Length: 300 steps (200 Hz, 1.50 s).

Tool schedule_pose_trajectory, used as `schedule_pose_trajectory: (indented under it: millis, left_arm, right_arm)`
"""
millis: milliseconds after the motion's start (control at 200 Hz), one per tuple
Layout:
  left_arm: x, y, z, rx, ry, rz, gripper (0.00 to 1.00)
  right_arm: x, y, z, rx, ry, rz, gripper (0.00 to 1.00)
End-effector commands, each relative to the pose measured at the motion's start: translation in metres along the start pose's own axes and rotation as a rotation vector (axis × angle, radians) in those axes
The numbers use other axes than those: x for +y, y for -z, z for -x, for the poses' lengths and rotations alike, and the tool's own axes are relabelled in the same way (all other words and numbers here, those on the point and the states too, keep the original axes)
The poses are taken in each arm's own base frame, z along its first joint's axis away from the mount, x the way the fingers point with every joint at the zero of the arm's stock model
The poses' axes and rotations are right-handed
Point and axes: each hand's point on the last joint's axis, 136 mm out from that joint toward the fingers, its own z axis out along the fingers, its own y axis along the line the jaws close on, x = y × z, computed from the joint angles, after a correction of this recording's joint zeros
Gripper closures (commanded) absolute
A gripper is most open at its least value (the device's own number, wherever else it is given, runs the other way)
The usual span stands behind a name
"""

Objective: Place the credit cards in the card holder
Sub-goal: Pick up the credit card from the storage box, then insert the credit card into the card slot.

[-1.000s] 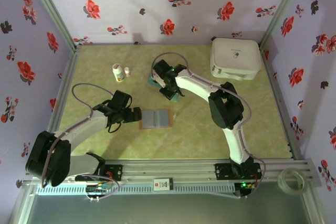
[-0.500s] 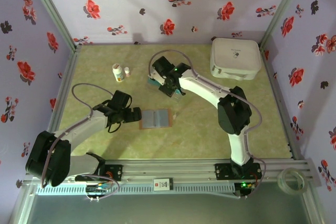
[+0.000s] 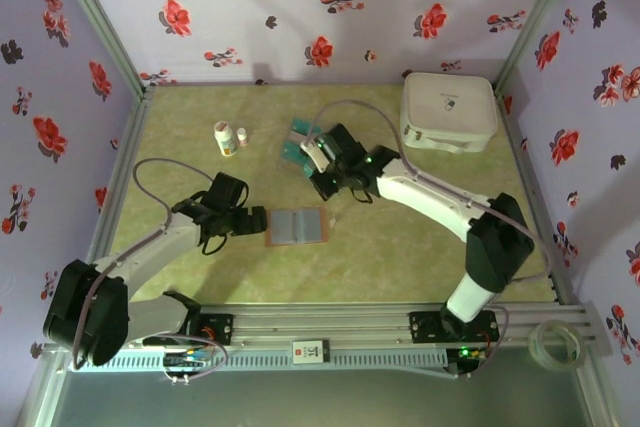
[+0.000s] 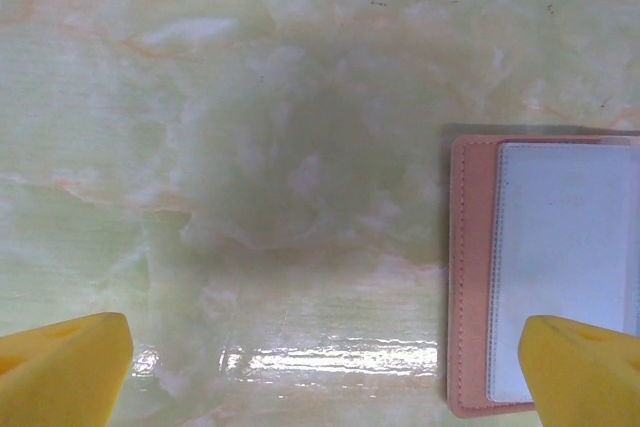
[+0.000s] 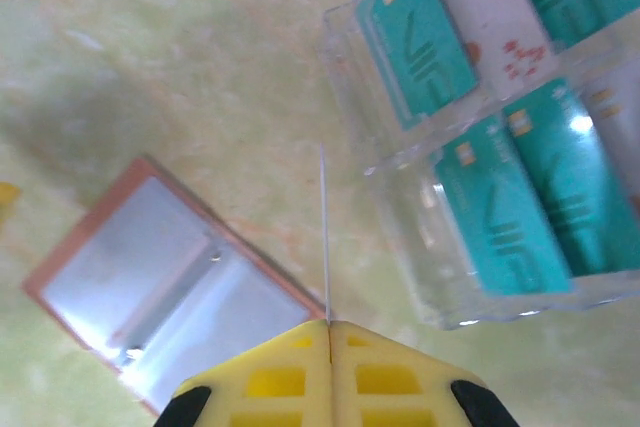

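Swung off the clear tray (image 5: 395, 172) since a second ago, the right fingers (image 5: 270, 372) now carry one card (image 5: 325, 247) toward the card holder (image 3: 297, 226).

They are clenched on the card's near end, so it stands edge-on and sticks out thin and unsupported. The rest of the credit cards (image 5: 415, 37) lie in the tray behind it. The holder lies open and flat on the desk (image 3: 400, 237), just beside the tray, its clear sleeves facing up. The left fingers (image 4: 60, 367) are spread wide at the holder's left edge and grasp nothing; whether one touches it I cannot tell. The likely risks are that the card twists or slips in so narrow a pinch, that it catches on a sleeve mouth lying shut, or that it pushes the unpinned holder across the desk.
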Motion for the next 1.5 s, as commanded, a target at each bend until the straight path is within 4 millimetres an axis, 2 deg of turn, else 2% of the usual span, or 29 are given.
schedule_pose_trajectory:
  millis: [0, 170, 405, 1090, 1495]
  left_arm:
    - [-0.006, 0.009, 0.002, -0.001, -0.029, -0.018, 0.00]
    - [-0.012, 0.007, 0.000, 0.001, -0.057, -0.008, 0.00]
    - [-0.017, 0.002, 0.000, -0.009, -0.111, 0.035, 0.00]
    - [-0.035, -0.025, -0.005, 0.031, -0.203, 0.061, 0.00]
    - [-0.028, -0.032, -0.013, 0.042, -0.202, 0.088, 0.00]
  right_arm:
    - [0.020, 0.008, 0.015, -0.167, -0.264, 0.152, 1.00]
    - [0.035, 0.009, 0.002, -0.297, -0.506, 0.320, 1.00]
    - [0.031, -0.003, -0.026, -0.370, -0.691, 0.385, 1.00]
    - [0.032, -0.033, -0.055, -0.331, -0.772, 0.398, 1.00]
    - [0.041, -0.041, -0.061, -0.303, -0.764, 0.409, 1.00]
